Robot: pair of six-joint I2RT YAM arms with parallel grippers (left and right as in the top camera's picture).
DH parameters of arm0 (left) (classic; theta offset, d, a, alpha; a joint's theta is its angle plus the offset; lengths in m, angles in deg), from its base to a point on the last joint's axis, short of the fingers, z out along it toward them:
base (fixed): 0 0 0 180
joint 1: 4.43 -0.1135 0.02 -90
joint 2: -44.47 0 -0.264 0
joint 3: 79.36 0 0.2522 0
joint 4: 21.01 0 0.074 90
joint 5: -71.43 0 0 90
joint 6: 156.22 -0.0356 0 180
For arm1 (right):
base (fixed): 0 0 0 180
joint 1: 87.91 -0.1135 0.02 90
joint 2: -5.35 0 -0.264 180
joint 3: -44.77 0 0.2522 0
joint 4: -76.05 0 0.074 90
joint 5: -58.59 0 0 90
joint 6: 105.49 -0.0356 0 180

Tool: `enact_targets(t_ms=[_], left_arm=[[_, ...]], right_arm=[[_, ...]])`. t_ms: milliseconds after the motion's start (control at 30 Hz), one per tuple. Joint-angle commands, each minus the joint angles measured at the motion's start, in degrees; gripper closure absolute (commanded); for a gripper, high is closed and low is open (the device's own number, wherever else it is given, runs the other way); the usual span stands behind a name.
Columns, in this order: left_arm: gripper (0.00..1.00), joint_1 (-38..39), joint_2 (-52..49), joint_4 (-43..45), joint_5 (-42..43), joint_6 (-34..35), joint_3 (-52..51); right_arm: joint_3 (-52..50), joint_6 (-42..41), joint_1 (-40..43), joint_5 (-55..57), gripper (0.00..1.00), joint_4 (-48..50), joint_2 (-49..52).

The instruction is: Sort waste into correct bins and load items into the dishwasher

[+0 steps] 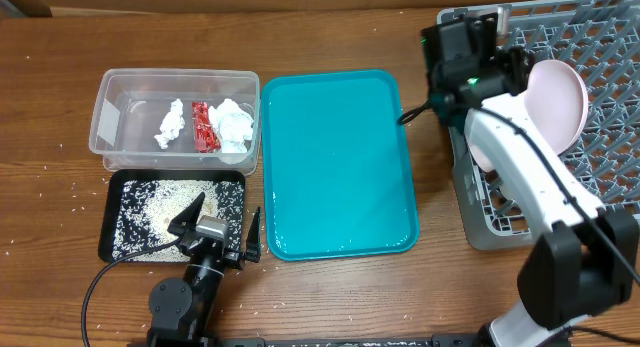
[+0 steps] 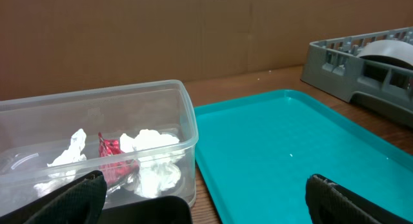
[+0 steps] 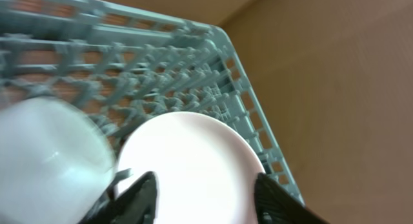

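Note:
The clear tub [image 1: 110, 127] holds white tissue wads [image 1: 232, 125] and a red wrapper [image 1: 204, 125]; they also show in the left wrist view, the tub [image 2: 161, 98] with the wrapper [image 2: 111, 150] inside. The black tray [image 1: 112, 222] holds rice grains [image 1: 160, 202]. My left gripper [image 1: 230, 209] is open and empty, well above the table, over the black tray's right edge. My right gripper [image 1: 515, 67] is open over the grey dish rack [image 1: 610, 47]. A white plate [image 1: 556, 102] leans in the rack, between and beyond the right fingers [image 3: 210, 198]. A white bowl [image 3: 45, 159] lies beside it. Chopsticks are out of view.
The teal serving tray [image 1: 335, 162] lies bare in the middle [image 2: 290, 146]. Loose grains are scattered on the wooden table around the black tray [image 1: 60, 187]. The right arm's white link [image 1: 520, 157] crosses the rack's front edge. A cardboard wall stands behind.

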Motion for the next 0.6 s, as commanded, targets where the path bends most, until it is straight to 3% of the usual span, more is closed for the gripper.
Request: enact_targets(t_ms=[0,167,233,400,567], left_arm=[[0.0,-0.35,0.59,0.24,0.0,-0.94,-0.46],[0.0,-0.35,0.59,0.24,0.0,-0.94,-0.46],[0.0,-0.35,0.59,0.24,0.0,-0.94,-0.46],[0.0,-0.35,0.59,0.24,0.0,-0.94,-0.46],[0.0,-0.35,0.59,0.24,0.0,-0.94,-0.46]], right_arm=[[2.19,-4.46,-3.72,-6.73,0.45,-3.82,-9.77],[6.14,-12.98,-8.35,-33.4,0.34,-15.32,-19.58],[6.32,-14.6,-9.18,-43.12,0.0,-16.79,-23.45],[6.32,-15.54,-9.27,-69.92,0.0,-18.82,-33.29],[6.32,-15.04,-9.11,-71.52,0.0,-24.98,-36.35]])
